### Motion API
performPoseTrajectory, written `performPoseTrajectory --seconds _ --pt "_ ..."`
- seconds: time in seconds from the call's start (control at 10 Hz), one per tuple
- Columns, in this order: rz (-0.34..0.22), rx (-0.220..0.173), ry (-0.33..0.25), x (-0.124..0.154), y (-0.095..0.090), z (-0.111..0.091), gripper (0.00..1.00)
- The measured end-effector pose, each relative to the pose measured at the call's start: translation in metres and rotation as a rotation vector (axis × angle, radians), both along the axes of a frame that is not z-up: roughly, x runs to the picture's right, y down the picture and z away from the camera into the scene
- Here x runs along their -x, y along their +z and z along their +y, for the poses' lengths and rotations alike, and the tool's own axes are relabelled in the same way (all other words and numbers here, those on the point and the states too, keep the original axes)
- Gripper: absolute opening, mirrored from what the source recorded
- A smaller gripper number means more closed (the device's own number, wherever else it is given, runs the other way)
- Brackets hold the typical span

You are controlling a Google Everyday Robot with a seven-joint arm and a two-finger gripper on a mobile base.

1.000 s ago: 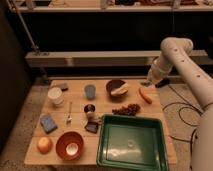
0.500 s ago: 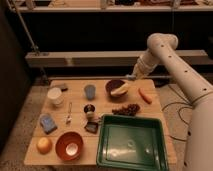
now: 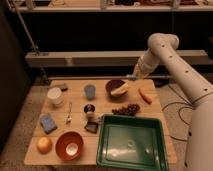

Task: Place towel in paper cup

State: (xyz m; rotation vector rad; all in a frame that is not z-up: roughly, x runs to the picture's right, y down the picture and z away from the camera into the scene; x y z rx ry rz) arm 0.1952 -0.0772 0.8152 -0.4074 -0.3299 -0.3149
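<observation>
white arm comes in from the right edge of the frame, and its gripper [image 3: 134, 76] hangs just above the upper right rim of a dark bowl [image 3: 110, 86] at the upper middle of the wooden table [image 3: 77, 128]. whether the gripper is open or closed cannot be told, and it seems to hold nothing. a pale yellowish thing [image 3: 120, 90] lies in the bowl, just below the gripper; it may be the towel, but that cannot be told for sure. the paper cup [image 3: 55, 95] stands upright at the upper left of the table, well apart from the gripper, with a blue cup [image 3: 90, 91] between it and the bowl. a carrot [image 3: 145, 95] lies right of the bowl, grapes [image 3: 126, 109] below it, and a green tray [image 3: 131, 142] fills the lower right.
</observation>
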Motion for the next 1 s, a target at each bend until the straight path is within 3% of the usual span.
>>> performPoseTrajectory --seconds 0.2,0.4,0.7,1.0 --pt "-0.02 0.002 -0.009 0.005 0.0 -0.001 0.0" --pt "-0.086 -0.005 -0.053 0.024 -0.003 -0.002 0.0" --pt "-0.215 -0.018 -0.131 0.092 -0.018 -0.002 0.0" --pt "-0.363 -0.021 -0.216 0.168 -0.043 0.01 0.0"
